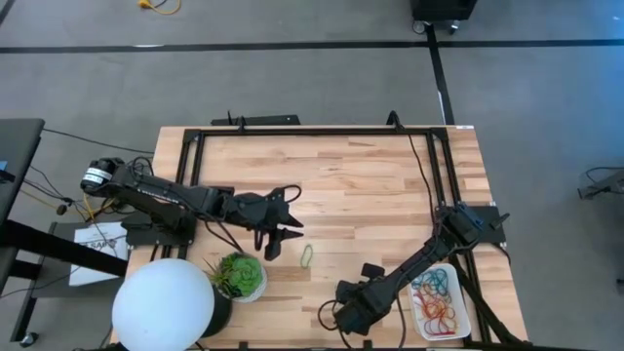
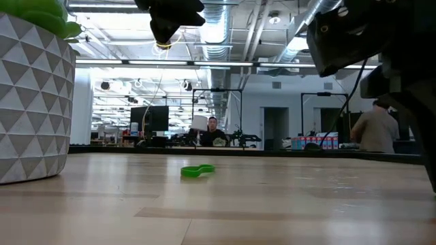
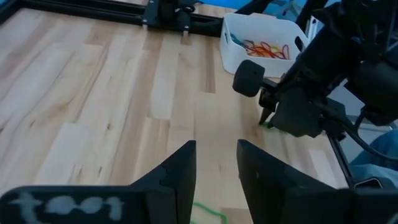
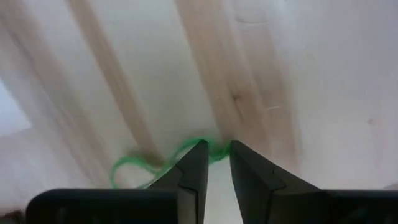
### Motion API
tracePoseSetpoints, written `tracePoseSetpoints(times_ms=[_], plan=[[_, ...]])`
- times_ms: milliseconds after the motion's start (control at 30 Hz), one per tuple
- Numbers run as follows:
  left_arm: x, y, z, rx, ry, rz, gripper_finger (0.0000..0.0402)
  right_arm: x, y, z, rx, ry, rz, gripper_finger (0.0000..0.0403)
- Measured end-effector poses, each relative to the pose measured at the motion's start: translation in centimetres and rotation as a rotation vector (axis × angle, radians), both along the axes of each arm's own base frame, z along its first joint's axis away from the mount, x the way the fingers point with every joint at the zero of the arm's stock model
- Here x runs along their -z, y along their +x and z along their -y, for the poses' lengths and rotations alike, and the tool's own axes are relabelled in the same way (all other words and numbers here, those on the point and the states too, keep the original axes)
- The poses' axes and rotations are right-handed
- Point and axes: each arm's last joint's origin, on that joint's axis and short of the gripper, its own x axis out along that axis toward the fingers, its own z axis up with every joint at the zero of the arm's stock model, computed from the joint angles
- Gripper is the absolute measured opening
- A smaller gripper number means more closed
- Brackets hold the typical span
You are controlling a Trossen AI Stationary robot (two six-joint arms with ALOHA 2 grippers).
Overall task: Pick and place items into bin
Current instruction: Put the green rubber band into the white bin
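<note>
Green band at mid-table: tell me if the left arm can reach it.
Probably yes. The left pincer hangs open just short of the green band, with only bare table between them.

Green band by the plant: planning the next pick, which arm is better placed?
Left. The left gripper, open, hovers beside that band; the right gripper sits farther off.
</note>
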Motion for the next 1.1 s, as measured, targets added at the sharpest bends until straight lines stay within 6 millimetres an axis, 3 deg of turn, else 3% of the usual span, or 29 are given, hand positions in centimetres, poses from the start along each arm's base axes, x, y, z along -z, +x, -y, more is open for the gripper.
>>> tracePoseSetpoints(times_ms=[233,933,1100], plan=[[0.0,-0.1,0.6,0.02,-0.001,0.0,0.0104,0.0,0.2,-1.2,0.027,0.065,0.069,0.0059],[0.0,-0.3,1.6,0.047,-0.014,0.0,0.0104,0.0,-1.6,-3.4,0.011,-0.001,0.143,0.0058],[0.0,-0.3,1.6,0.046,-0.014,-0.001,0.0104,0.0,-1.9,-4.1,-0.029,0.008,0.175,0.0024]])
